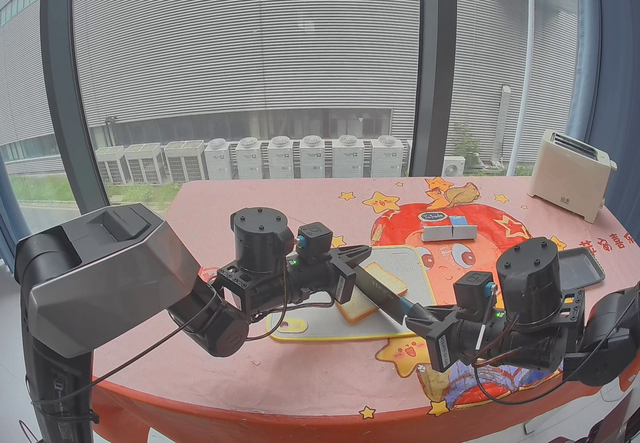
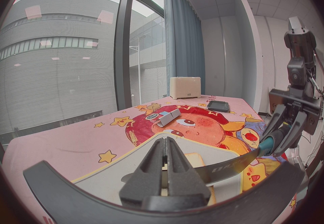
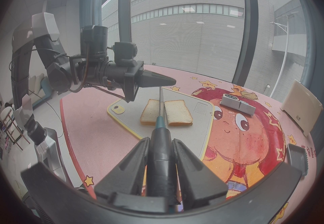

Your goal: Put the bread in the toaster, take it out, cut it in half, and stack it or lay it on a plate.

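Flat steel knife [image 1: 381,295] across square bread [image 3: 178,112] (right fingers [image 3: 125,171] clamped).

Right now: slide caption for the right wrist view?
Right gripper holds knife over the bread's middle on the cutting board.

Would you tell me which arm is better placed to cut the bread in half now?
Right: the right tool grips the knife, blade across the bread; the left tool is shut without one.

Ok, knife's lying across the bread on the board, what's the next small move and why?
Probably press the right claw down to push the knife through: its blade lies across the middle of the bread on the cutting board, and the shut left claw is over the slice.
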Available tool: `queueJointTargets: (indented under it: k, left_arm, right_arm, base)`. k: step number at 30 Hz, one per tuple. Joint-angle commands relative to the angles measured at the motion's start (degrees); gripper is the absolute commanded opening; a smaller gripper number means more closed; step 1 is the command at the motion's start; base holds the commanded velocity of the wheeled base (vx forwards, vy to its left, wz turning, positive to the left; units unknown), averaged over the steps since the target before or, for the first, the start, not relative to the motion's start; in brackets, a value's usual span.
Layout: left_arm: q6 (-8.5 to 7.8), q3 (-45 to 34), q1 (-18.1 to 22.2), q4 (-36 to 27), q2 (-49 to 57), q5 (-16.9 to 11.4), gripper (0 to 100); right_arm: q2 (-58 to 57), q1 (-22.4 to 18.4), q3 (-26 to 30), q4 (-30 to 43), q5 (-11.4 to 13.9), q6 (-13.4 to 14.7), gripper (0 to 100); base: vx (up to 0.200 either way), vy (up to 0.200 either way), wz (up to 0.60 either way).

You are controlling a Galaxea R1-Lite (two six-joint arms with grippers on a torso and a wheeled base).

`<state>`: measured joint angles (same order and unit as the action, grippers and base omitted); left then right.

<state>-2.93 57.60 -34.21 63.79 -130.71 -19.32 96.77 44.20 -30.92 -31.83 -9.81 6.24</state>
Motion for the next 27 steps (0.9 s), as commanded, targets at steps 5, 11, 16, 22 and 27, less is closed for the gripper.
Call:
queueJointTargets:
  k: [5, 11, 16, 22, 27]
  left_arm:
    - [-0.06, -0.3, -0.16, 1.16, -4.03, -0.01, 0]
    - [-0.06, 0.06, -0.07, 1.16, -4.03, -0.01, 0]
    - [0.11, 2.6, -0.07, 1.07, -3.15, -0.01, 0]
    - [0.38, 4.45, 0.19, 0.45, -0.25, -0.01, 0]
    - [0.2, 4.01, 0.11, 0.72, -0.69, -0.01, 0]
  right_arm:
    - [-0.09, 0.01, -0.2, 0.28, -0.03, 0.09, 0]
    - [1.32, -0.26, 0.07, 0.45, -0.03, 0.09, 0]
    - [2.55, 0.01, -0.11, -0.25, 0.06, 0.17, 0]
    - [2.28, 0.09, -0.37, -0.25, 0.06, 0.44, 0]
    - [2.11, 0.18, -0.37, -0.25, -0.03, 0.44, 0]
  base:
    - [0.0, 0.0, 0.0]
    - [0.0, 0.0, 0.0]
    - [0.0, 0.0, 0.0]
    - [0.0, 0.0, 0.0]
    - [0.0, 0.0, 0.0]
